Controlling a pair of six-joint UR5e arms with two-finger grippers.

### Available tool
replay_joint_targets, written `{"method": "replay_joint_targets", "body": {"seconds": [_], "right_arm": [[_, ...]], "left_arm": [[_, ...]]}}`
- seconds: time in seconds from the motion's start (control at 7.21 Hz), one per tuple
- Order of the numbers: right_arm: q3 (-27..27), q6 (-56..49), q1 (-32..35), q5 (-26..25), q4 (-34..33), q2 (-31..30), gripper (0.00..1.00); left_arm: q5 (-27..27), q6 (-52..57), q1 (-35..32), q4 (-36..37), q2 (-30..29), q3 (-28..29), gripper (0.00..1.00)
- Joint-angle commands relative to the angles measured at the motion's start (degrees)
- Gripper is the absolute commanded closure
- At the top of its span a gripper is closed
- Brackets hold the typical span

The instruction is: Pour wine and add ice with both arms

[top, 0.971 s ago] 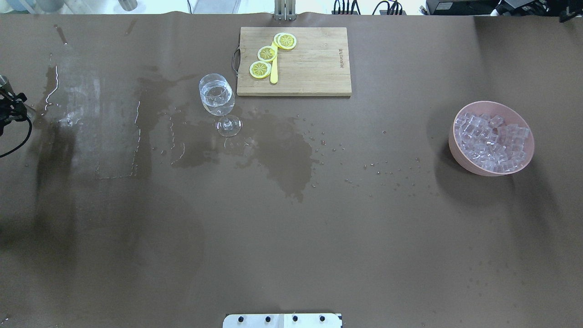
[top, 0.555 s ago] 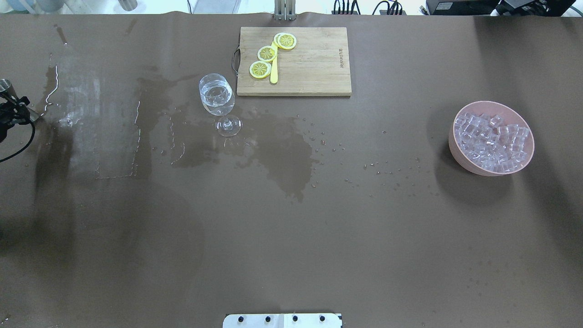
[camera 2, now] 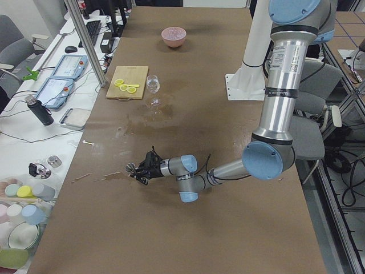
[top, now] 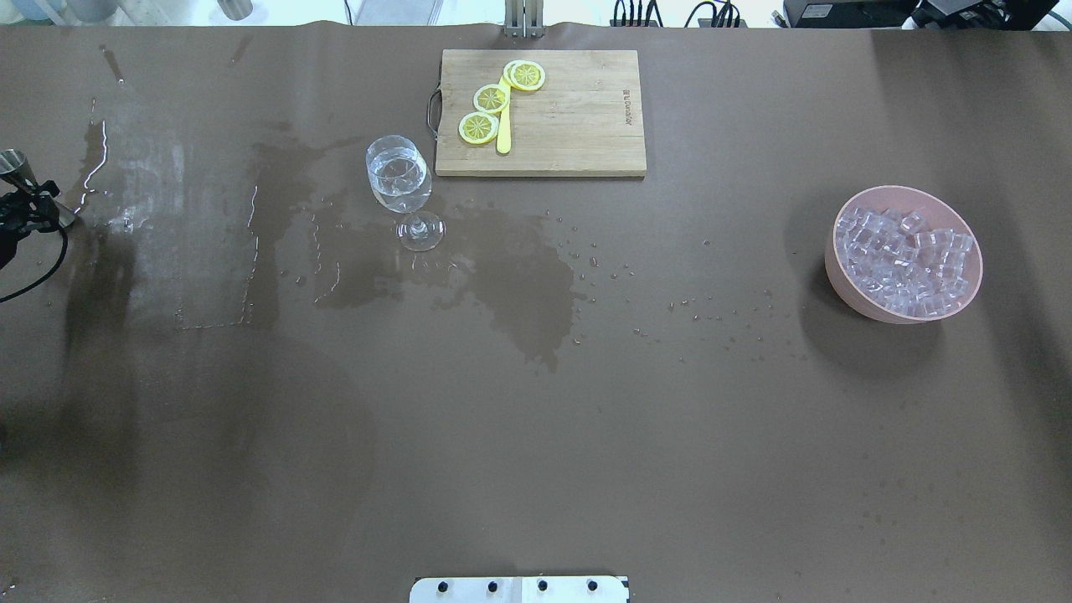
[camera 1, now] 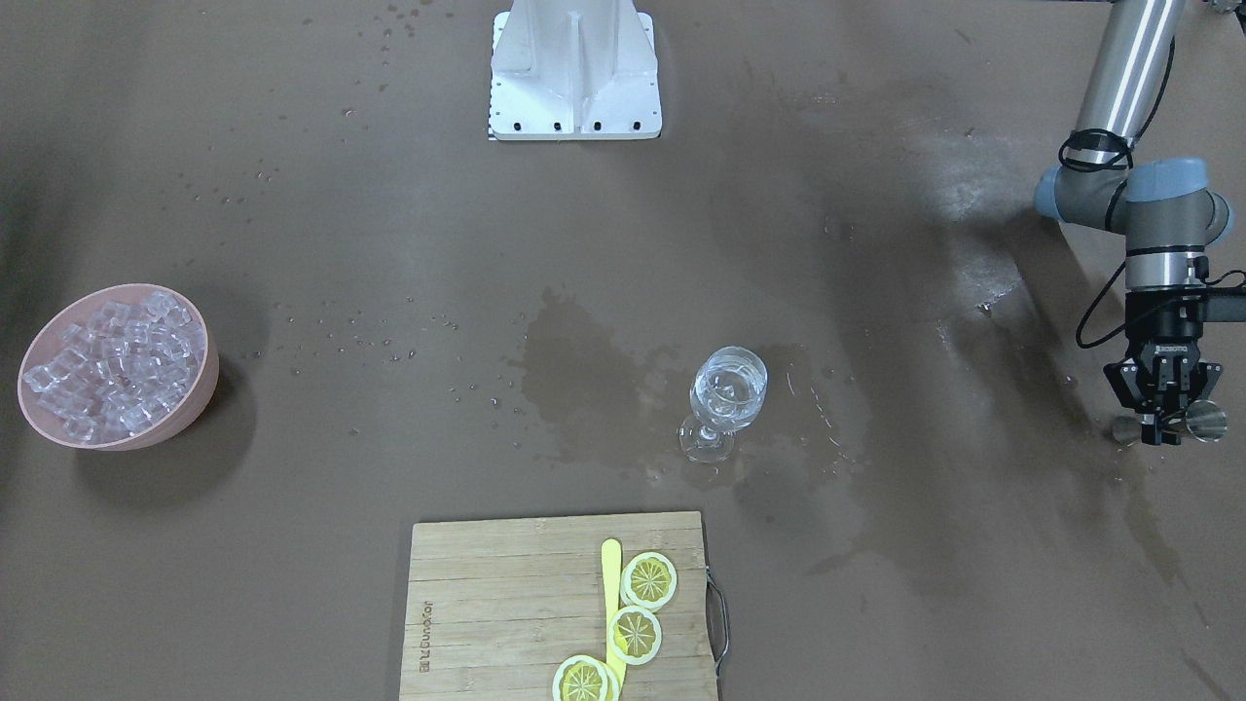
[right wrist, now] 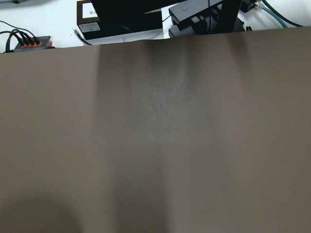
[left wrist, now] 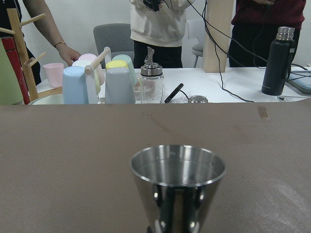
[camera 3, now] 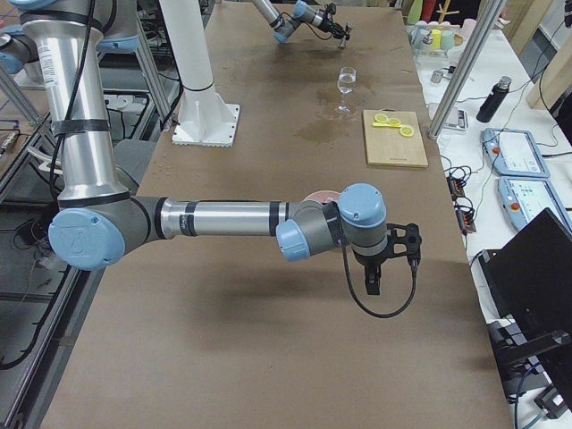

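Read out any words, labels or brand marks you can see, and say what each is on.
Nothing reads clearly.
Cutting board: burned-in brand mark, too small to read.
Left gripper, shut on the jigger: white lettering, too blurred.
Left arm: printed strip, too small.

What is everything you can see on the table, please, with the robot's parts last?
cutting board: one, wooden, far edge
stemmed glass: one, clear, beside the board's handle
wine: clear, in the glass
lemon slices: at least three, yellow, on the board
stick: one, yellow, among slices
bowl: one, pink, robot's right side
ice: many cubes, clear, filling the bowl
wet patches: dark, around the glass
jigger: one, steel, held at far left
base plate: one, white, robot's edge
left gripper: one, black, far left, jaws shut on jigger
right gripper: one, black, past the bowl; jaws unclear
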Motion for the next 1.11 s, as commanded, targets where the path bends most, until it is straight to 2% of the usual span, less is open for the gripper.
{"method": "replay_joint_targets", "body": {"seconds": [0.0, 0.42, 0.69, 0.97], "right_arm": [[-6.57, 0.73, 0.03, 6.13, 0.13, -0.39, 0.0], [-6.42, 0.9, 0.03, 6.17, 0.22, -0.12, 0.0], [-5.98, 0.91, 0.03, 4.77, 0.31, 0.58, 0.0], [-5.46, 0.91, 0.03, 2.31, 0.31, 0.58, 0.0]], "left_arm": [[0.0, -0.01, 0.01, 0.0, 0.0, -0.03, 0.59], [0.0, -0.09, 0.01, -0.09, 0.26, -0.47, 0.41], [-0.35, 0.43, -0.08, -0.18, 0.7, -1.17, 0.24], [-0.88, 0.78, -0.08, -0.27, 4.11, -6.68, 0.24]]}}
